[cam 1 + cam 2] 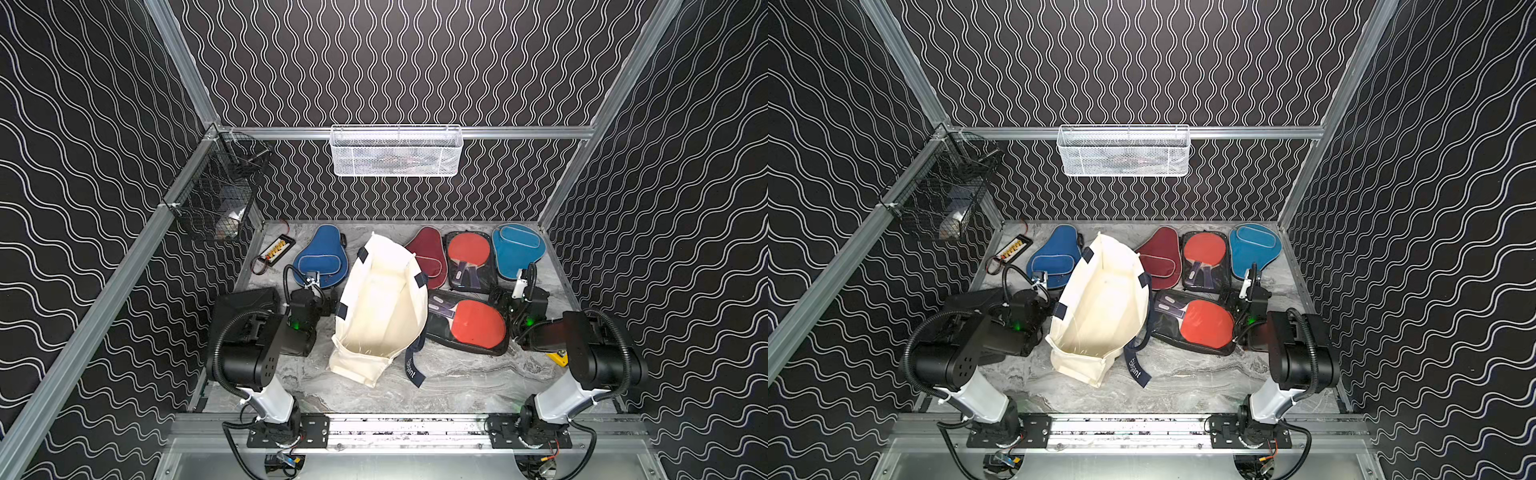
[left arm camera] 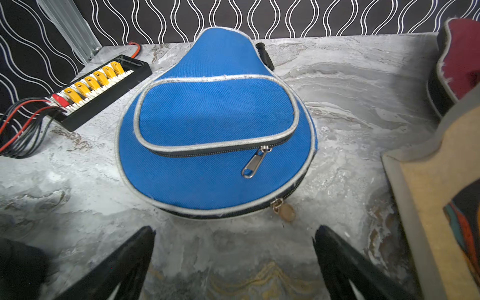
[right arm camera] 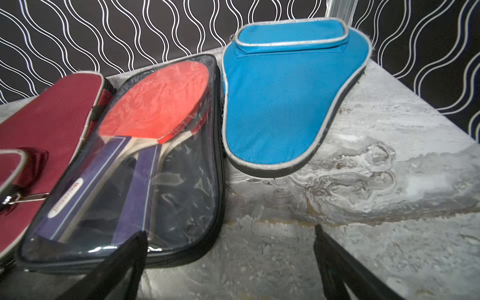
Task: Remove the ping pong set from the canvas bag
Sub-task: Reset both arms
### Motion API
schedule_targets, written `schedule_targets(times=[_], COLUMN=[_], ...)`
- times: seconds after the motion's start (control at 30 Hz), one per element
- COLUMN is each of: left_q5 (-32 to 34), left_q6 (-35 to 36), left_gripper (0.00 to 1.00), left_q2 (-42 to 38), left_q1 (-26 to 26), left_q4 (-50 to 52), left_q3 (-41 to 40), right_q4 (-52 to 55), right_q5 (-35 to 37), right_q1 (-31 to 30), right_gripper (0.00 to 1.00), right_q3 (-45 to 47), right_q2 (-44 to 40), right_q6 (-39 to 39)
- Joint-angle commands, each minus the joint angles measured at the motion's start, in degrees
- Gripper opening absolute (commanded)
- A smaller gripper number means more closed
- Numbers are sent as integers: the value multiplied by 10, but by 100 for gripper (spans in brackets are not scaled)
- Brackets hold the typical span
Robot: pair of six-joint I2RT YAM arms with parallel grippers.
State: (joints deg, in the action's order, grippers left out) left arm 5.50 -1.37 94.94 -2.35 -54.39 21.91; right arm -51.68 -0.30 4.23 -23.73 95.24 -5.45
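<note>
The cream canvas bag point(image 1: 382, 307) point(image 1: 1100, 307) lies open in the middle of the table, and only cream lining shows inside. The ping pong set lies around it on the marble. A blue cover point(image 1: 318, 259) point(image 2: 215, 124) is at its left. At its right are a maroon cover point(image 1: 428, 253) point(image 3: 39, 130), a clear pouch with red paddles point(image 1: 469, 259) point(image 3: 145, 145) and a teal cover point(image 1: 517, 249) point(image 3: 285, 91). A second clear pouch point(image 1: 469, 322) lies nearer. My left gripper point(image 2: 235, 231) is open just short of the blue cover. My right gripper point(image 3: 228, 231) is open, empty, beside the far clear pouch.
A black hard case point(image 1: 245, 303) sits under my left arm. A connector board with yellow plugs point(image 1: 276, 251) point(image 2: 96, 88) and its wires lie at the back left. A white mesh basket point(image 1: 395, 151) and a black wire basket point(image 1: 220, 195) hang on the rails.
</note>
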Motion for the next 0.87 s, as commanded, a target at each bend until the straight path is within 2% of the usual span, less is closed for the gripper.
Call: schedule_targets(times=[0.0,0.83], left_q5=[8,9], left_q6=[14,14], left_gripper=[99,99], left_q2=[3,3], left_q1=[-1,-2], left_q4=[-27,-29], left_q3=[4,2], right_q4=[-24,-26], right_q5=[0,0], right_q1=[-1,-3], right_gripper=[99,99], right_q3=[0,-1], right_q2=[-2,1], right_q6=[5,6])
